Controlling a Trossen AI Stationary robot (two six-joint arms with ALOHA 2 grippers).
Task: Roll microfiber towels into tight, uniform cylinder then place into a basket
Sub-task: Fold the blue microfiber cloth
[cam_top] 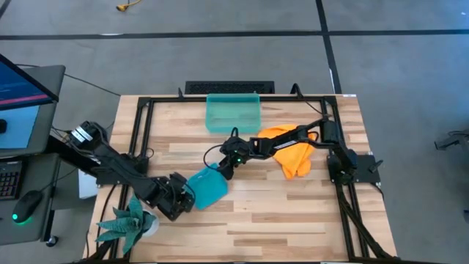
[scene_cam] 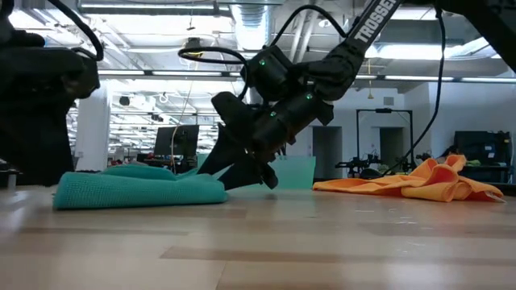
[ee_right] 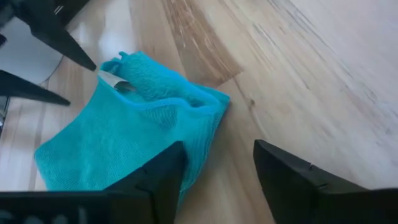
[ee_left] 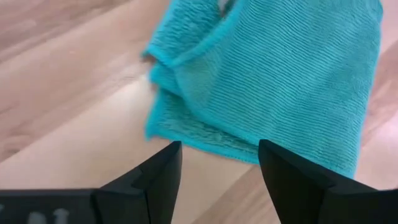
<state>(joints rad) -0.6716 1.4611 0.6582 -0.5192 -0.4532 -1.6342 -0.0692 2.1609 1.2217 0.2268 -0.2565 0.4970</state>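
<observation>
While the teal towel [cam_top: 207,186] lies folded and loosely bunched near table centre, both grippers sit at its edges with fingers spread, gripping nothing.
Left gripper [cam_top: 187,198] is at the towel's left edge, fingers [ee_left: 155,180] parted just short of the cloth. Right gripper [cam_top: 221,171] is at its far-right corner, low over the wood, fingers [ee_right: 163,169] apart, one beside the fold. Orange towel [cam_top: 292,151] lies crumpled to the right, well apart from the teal one, under the right arm. Basket [cam_top: 233,113] sits at the far edge. Plant [cam_top: 126,224] stands at the near-left corner of the table [cam_top: 278,213].
</observation>
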